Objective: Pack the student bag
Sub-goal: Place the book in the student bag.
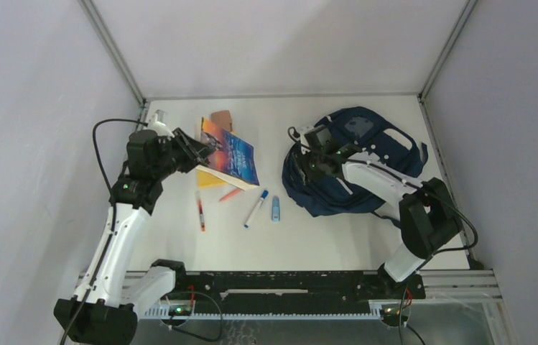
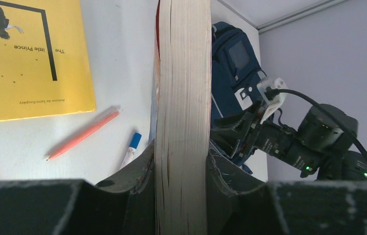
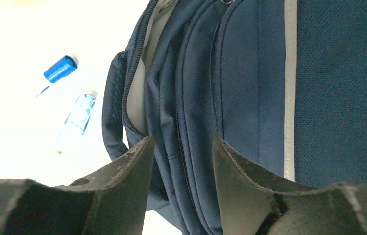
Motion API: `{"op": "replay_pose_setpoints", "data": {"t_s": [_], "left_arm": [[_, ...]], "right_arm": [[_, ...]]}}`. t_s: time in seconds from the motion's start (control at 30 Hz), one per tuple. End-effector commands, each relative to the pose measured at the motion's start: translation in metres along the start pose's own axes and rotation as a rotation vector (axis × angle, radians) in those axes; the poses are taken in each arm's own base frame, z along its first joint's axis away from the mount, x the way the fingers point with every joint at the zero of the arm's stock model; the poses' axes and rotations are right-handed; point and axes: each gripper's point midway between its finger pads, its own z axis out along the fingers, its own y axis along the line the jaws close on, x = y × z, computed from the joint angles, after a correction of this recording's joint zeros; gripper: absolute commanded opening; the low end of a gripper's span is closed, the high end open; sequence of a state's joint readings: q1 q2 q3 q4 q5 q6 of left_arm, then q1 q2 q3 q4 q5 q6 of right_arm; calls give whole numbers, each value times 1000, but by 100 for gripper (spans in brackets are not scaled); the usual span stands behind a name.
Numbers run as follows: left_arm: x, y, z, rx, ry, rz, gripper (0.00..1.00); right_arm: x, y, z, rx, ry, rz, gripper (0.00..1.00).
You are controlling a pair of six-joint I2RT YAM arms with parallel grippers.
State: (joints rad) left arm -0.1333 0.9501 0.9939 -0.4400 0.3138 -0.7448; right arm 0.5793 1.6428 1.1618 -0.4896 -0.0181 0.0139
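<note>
Honestly, my left gripper (image 2: pixel 181 164) pinches the book (image 2: pixel 181 73) well left of the student bag (image 1: pixel 363 126); right gripper (image 3: pixel 181 147) fingers stand spread over its narrow zipper opening (image 3: pixel 137 98), so I fear the book jamming there.

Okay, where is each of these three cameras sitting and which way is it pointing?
Top external: above and behind the bases, looking down at the table; both arms show, left gripper holding the blue book, right gripper at the student bag.
Left wrist: looks along its fingers, clamped on the book's page edge, toward the yellow book and right arm.
Right wrist: looks past its spread fingers at the bag's zips.
Shared: both wrist views show the blue-capped marker.
</note>
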Motion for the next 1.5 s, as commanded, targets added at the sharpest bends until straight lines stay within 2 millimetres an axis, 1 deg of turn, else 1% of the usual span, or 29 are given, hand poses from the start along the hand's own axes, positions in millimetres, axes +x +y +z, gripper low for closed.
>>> {"op": "replay_pose_setpoints", "data": {"t_s": [0.0,0.17,0.27,0.33,0.37,0.53,0.6,0.67,0.73,0.83,0.93,1.0,1.07,1.13,1.2,1.3,1.47], "left_arm": [[-27,-42,-6,171,-108,24,0],[-25,-41,-7,171,-109,27,0],[-25,-40,-7,169,-109,28,0],[-24,-40,-6,170,-106,27,0],[-24,-40,-6,170,-102,26,0],[-22,-41,-5,173,-98,24,0],[-21,-42,-4,177,-95,23,0],[-20,-43,-4,178,-92,24,0],[-20,-46,-4,185,-91,27,0],[-20,-55,-4,207,-90,25,0],[-23,-71,-5,275,-108,3,0],[-27,-82,-5,325,-139,-38,0],[-31,-95,-4,370,-160,-74,0],[-34,-107,0,398,-178,-98,0],[-35,-113,11,402,-185,-143,0],[-32,-121,28,418,-181,-232,0],[-30,-139,61,428,-188,-310,0]], "right_arm": [[-9,5,-8,5,-35,-9,58],[17,5,14,8,49,-12,59],[27,-5,24,51,76,-1,59],[31,-8,27,56,85,11,56],[30,-9,26,58,77,16,52],[15,-8,16,36,10,34,23],[8,-7,10,31,-16,37,2],[1,-7,1,30,-48,43,0],[-11,-1,-15,-12,-96,48,0],[-38,5,-54,-86,-214,84,0],[-65,5,-94,-166,-311,134,0],[-81,2,-117,-215,-351,181,0],[-94,-1,-135,-262,-378,220,0],[-106,-3,-148,-288,-400,236,0],[-115,-5,-156,-306,-412,261,0],[-130,-8,-162,-323,-429,315,0],[-157,-10,-171,-356,-502,423,0]]}}
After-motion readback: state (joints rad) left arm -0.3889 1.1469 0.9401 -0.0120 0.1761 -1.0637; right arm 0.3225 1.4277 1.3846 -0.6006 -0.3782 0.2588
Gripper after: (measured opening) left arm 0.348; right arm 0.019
